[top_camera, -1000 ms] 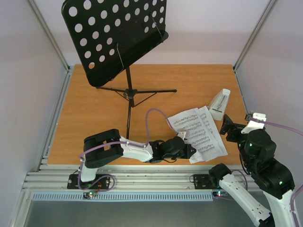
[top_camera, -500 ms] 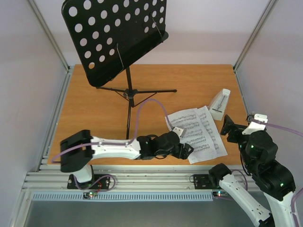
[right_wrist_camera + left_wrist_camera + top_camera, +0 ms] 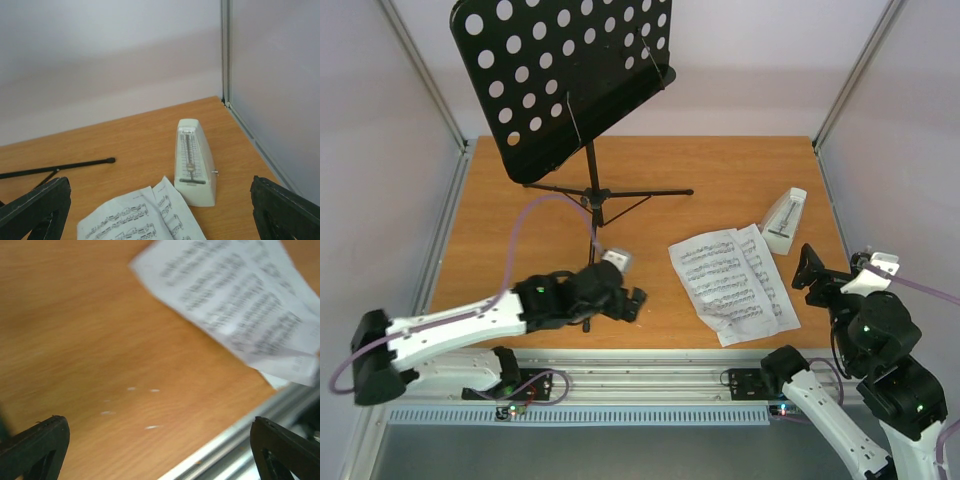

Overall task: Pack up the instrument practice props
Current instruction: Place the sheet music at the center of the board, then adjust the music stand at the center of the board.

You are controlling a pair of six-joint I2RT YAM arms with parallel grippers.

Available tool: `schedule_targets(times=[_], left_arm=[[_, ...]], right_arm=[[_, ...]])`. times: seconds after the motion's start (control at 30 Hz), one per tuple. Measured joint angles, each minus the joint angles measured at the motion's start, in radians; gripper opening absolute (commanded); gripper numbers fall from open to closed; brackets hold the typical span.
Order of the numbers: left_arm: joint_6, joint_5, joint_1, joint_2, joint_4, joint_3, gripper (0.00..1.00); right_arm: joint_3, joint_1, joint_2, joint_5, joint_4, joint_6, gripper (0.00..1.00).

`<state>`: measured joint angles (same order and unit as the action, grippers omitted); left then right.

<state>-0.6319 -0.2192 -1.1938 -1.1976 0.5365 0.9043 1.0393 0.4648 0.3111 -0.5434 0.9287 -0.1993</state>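
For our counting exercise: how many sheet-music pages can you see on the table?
2. The top page lies front right; the second page pokes out beneath its right side, toward the metronome. More may be hidden underneath.

pale walls (image 3: 750,60) enclose a wooden table (image 3: 720,180), metal-framed.

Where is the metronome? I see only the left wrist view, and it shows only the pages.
Observer: The metronome stands upright near the right edge of the table, just beyond the pages.
Operator: Does the right gripper hold it?
Observer: No. The right gripper is open and empty, apart from the metronome and pointing toward it.
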Motion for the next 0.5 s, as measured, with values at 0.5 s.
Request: schedule_targets(times=[0.5], left_arm=[[-0.006, 0.144, 0.402, 0.211, 0.151, -0.263, 0.99]], right_arm=[[0.014, 0.0, 0.134, 0.04, 0.006, 0.042, 0.99]])
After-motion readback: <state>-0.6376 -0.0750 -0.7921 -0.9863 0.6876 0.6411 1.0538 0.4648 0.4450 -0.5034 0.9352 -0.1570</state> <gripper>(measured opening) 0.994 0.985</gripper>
